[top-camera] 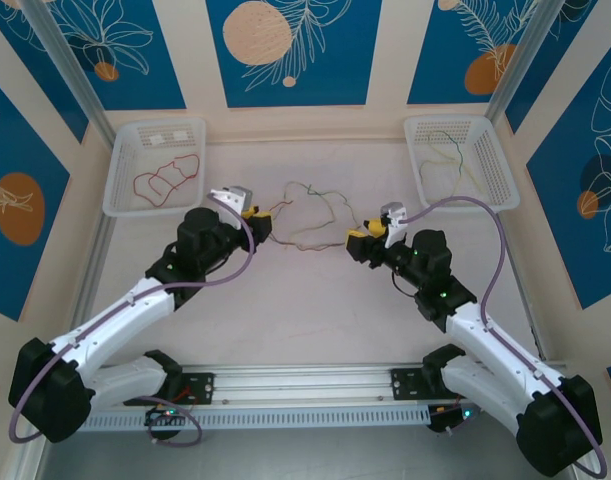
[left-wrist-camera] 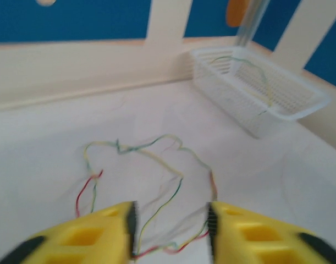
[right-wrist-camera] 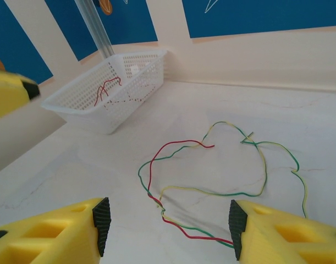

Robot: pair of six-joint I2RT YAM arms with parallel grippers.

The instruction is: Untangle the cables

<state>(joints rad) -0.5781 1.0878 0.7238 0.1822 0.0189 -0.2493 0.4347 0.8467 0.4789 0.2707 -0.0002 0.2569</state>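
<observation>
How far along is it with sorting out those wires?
Partly done, it seems. A red cable lies in the left basket, and green and yellow cables lie in the right basket. In hand: nothing is gripped; the left gripper and right gripper stand open at either end of the tangle. Left to do: that red, green and yellow tangle needs separating.

two robot arms, left arm [top-camera: 135, 300] and right arm [top-camera: 485, 340], two yellow-fingered tools, left tool [left-wrist-camera: 170, 223] and right tool [right-wrist-camera: 169, 223], two white baskets, left basket [top-camera: 120, 195] and right basket [top-camera: 507, 185], one red cable [top-camera: 170, 178] in the left, two thin cables [top-camera: 455, 150] in the right, one tangle of red, green and yellow cables [top-camera: 310, 215] on the tabletop [top-camera: 315, 310], strand count unclear
</observation>
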